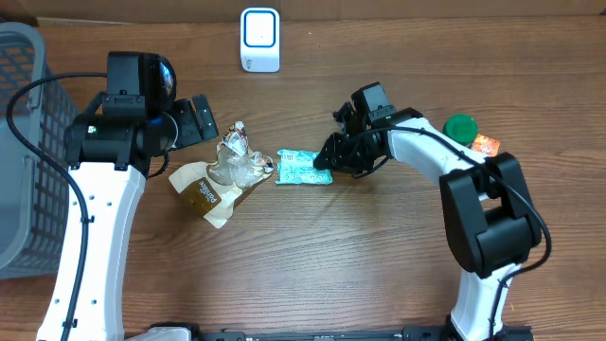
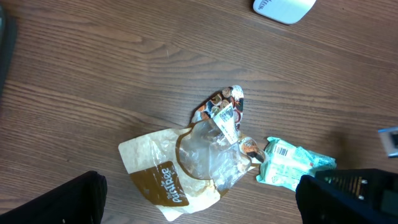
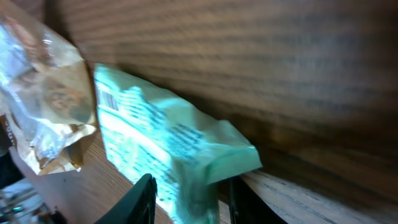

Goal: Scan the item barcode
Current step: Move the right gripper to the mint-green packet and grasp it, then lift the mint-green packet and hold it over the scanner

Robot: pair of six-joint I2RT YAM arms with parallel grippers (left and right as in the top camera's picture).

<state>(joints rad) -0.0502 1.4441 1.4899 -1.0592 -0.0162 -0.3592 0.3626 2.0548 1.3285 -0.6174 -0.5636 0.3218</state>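
Overhead: one teal packet (image 1: 303, 168) lies flat on the table (image 1: 312, 275). It is the landmark here. Touching its left end is one crumpled brown-and-clear snack bag (image 1: 218, 180). One white scanner (image 1: 259, 40) stands up-frame of it. Well to its right are one green-capped item (image 1: 460, 128) and one orange item (image 1: 485, 145). One grey basket (image 1: 19, 142) sits far left; I cannot tell its contents. There are two arms. The right gripper (image 1: 327, 163) is at the packet's right end, and the left gripper (image 1: 204, 118) is up-left of the bag.

Left wrist: the left gripper (image 2: 199, 202) has its two fingers (image 2: 62, 199) spread wide. The packet (image 2: 292, 165) lies barcode up beside the bag (image 2: 186, 168).

Right wrist: two fingers (image 3: 144, 199) stand apart either side of the packet's (image 3: 161, 143) near end. I cannot tell whether they press it. One barcode (image 3: 107, 99) shows.
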